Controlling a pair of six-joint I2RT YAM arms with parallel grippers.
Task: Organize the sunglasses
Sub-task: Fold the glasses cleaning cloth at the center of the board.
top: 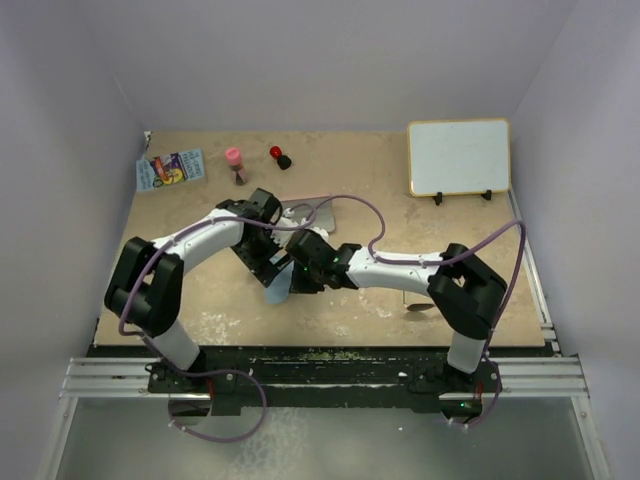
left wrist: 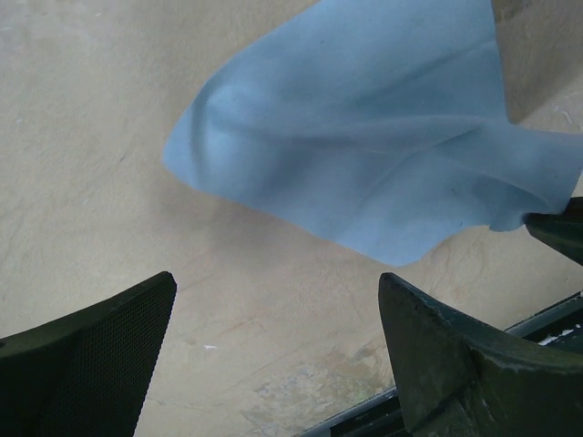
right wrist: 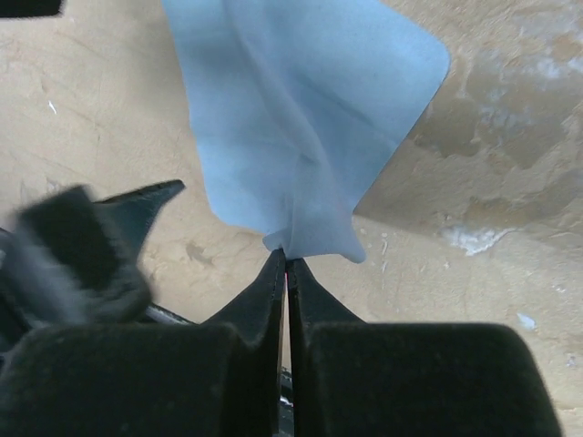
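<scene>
My right gripper (right wrist: 287, 256) is shut on one corner of a light-blue cloth (right wrist: 291, 109), which hangs off the table near the centre (top: 277, 290). Just beside the cloth, my left gripper (left wrist: 278, 282) stands wide open with nothing between its fingers; the cloth (left wrist: 364, 137) lies beyond them. In the top view both grippers meet mid-table, left gripper (top: 268, 262) and right gripper (top: 292, 276). A small dark oval with a thin arm, apparently the sunglasses (top: 418, 306), lies by the right arm's elbow, mostly hidden.
A pinkish-grey case (top: 315, 212) sits behind the grippers. At the back stand a whiteboard (top: 459, 157), a pink bottle (top: 235, 163), a red-and-black item (top: 279, 156) and a colourful packet (top: 170, 168). The metal rail (top: 320, 372) runs along the near edge.
</scene>
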